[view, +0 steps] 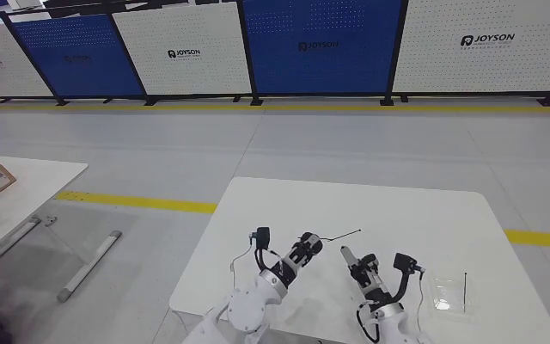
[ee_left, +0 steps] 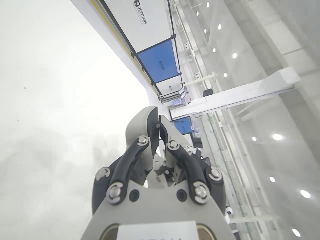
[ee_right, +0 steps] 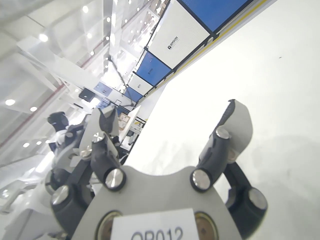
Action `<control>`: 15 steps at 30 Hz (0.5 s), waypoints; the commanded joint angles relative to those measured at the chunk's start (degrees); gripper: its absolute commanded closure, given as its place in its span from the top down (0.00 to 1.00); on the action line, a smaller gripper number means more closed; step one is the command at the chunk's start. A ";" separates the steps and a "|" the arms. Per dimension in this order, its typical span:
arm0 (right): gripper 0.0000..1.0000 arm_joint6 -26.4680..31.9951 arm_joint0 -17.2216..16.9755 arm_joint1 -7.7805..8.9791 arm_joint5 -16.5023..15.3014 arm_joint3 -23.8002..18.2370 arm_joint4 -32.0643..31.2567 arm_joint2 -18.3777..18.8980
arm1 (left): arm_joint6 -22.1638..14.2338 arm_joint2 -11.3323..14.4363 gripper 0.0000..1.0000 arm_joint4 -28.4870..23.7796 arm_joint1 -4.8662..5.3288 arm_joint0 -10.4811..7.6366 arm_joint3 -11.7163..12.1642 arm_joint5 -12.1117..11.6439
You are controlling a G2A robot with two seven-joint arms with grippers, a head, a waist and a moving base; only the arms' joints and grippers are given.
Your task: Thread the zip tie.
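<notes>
One zip tie (view: pixel 340 236) juts from the pinching left claw (view: pixel 315 242).

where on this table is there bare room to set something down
The far half of the table, beyond the zip tie, is bare, right across to the corner past the clear bag. The near edge is crowded: the left gripper holding the tie, the right gripper beside it, and the bag.

A white table (view: pixel 412 215) has a clear plastic sleeve (view: pixel 445 295) lying by its near right corner. Well to the left stands a second white table (view: pixel 39 176) with a brown item (view: pixel 4 179) on it. Blue panels (view: pixel 322 47) and white perforated panels (view: pixel 185 52) stand along the far side, behind a yellow floor stripe (view: pixel 344 107).
</notes>
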 commanded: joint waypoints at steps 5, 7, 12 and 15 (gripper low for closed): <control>1.00 -1.55 0.54 -0.10 -0.73 1.12 -4.19 -0.89 | -4.86 -2.07 0.00 -8.52 0.08 -0.47 -0.11 0.58; 1.00 -1.55 0.54 -0.10 -0.73 1.12 -4.19 -0.89 | -4.86 -2.07 0.00 -8.52 0.08 -0.47 -0.11 0.58; 1.00 -1.55 0.54 -0.10 -0.73 1.12 -4.19 -0.89 | -4.86 -2.07 0.00 -8.52 0.08 -0.47 -0.11 0.58; 1.00 -1.65 0.62 -0.11 0.20 1.18 -5.67 -0.87 | -4.88 -1.98 0.00 -8.76 0.06 -0.45 -0.06 0.57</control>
